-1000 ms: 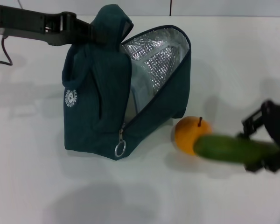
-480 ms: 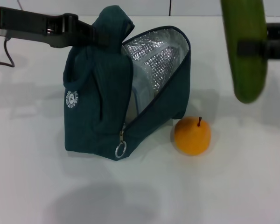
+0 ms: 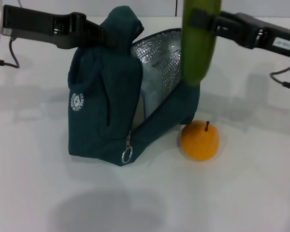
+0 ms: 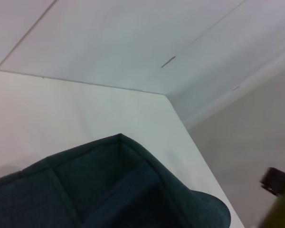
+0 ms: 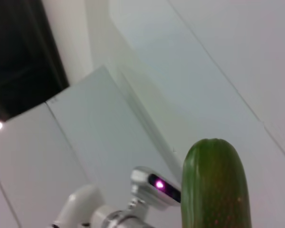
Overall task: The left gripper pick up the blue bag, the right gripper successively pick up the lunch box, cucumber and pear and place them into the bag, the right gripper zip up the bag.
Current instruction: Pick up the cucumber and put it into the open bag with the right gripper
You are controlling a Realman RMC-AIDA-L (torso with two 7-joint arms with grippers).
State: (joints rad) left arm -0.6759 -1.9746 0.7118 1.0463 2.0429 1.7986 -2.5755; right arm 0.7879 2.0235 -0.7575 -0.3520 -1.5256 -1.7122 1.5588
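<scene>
On the left side of the head view, at about ten o'clock, the left pincer [image 3: 94,35] is seen reaching in from the edge, and it is pinched on the raised handles at the top of the blue bag [image 3: 104,106]. The bag is held up so that it stands on the white desk [image 3: 34,193], with its round white logo turned toward nine o'clock and its ring pull hanging low at the front, near six o'clock of the bag. The mouth of the bag is open toward two o'clock, and the shiny silver lining can be seen inside. A pale, clear shape is seen just inside the opening, but what it is cannot be told for sure. In the left wrist view the dark folded top of the blue bag [image 4: 109,190] and the desk [image 4: 61,104] behind it are shown. Next, at about one o'clock of the bag, the cucumber [image 3: 199,41] is held upright, with its lower tip hanging at the bag's open rim. It is pinched near its upper part by the right pincer [image 3: 199,20], whose black arm comes in from three o'clock. In the right wrist view the rounded end of the cucumber [image 5: 216,185] is seen close up. The pear [image 3: 199,140] is found on the desk at about four o'clock of the bag, just beside the bag's lower corner, with its stem pointing up.
</scene>
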